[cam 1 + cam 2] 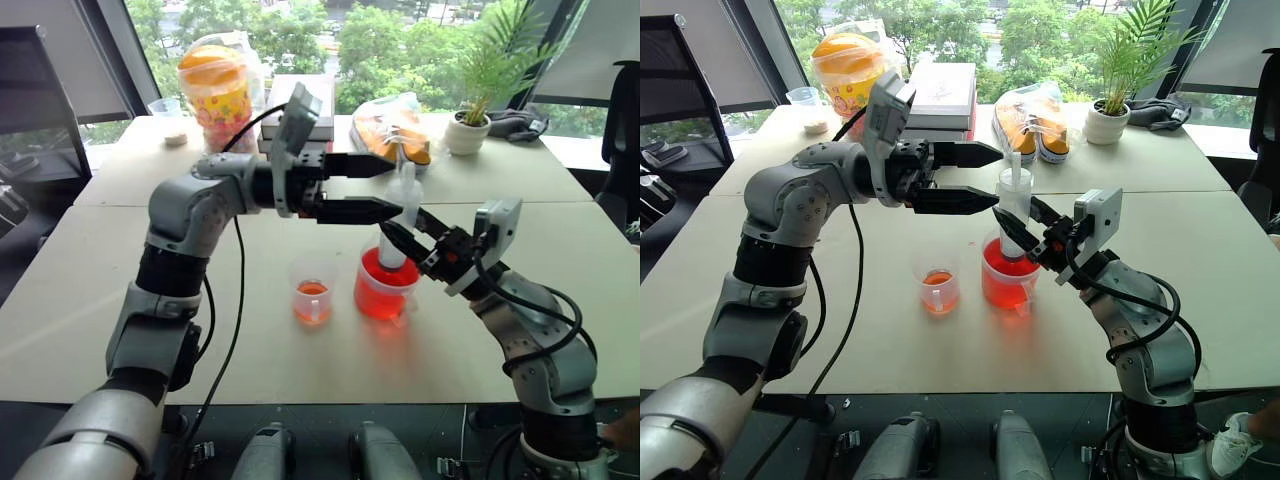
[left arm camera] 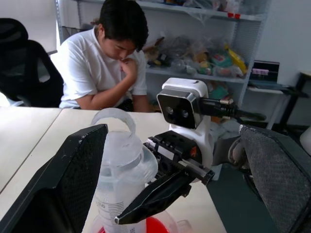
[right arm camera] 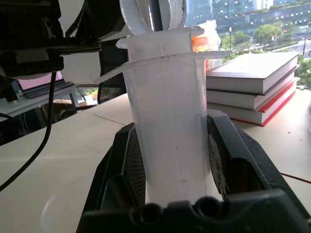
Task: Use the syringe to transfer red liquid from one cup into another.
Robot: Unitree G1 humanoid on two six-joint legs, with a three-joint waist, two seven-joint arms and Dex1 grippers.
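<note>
The syringe [image 1: 403,205] stands upright with its tip down in the wide red beaker [image 1: 384,288], which holds red liquid [image 1: 1006,283]. My right gripper [image 1: 404,240] is shut on the syringe barrel [image 3: 165,87], one pad on each side. My left gripper [image 1: 396,187] is open and level, pointing right. Its fingertips are beside the syringe's plunger top [image 2: 119,145] and do not touch it. The small narrow cup [image 1: 312,293], with a little orange-red liquid, stands just left of the beaker.
At the far side of the table are a snack jar [image 1: 215,90], stacked books [image 1: 943,95], a bag with shoes [image 1: 393,125] and a potted plant [image 1: 470,125]. A black cable [image 1: 238,300] hangs from my left arm. A person [image 2: 109,63] sits beyond the table.
</note>
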